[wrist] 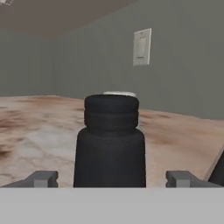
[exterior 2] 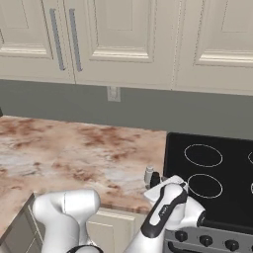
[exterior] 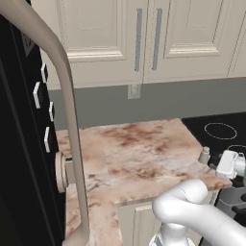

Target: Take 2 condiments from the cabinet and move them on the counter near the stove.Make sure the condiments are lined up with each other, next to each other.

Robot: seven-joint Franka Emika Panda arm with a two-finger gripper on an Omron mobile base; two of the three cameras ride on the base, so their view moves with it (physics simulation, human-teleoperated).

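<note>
Hand view: ribbed black shaker on veined counter.

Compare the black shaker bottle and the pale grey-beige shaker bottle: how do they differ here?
The black shaker bottle is dark with a ribbed top; the pale grey-beige shaker bottle is light with a rounded cap. In the hand view the black one stands in front, hiding most of the pale one. Both stand upright on the marbled counter beside the stove.

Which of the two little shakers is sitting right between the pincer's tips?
The black shaker, with its ribbed top, stands on the counter between them; the pale shaker stands just behind it.
</note>
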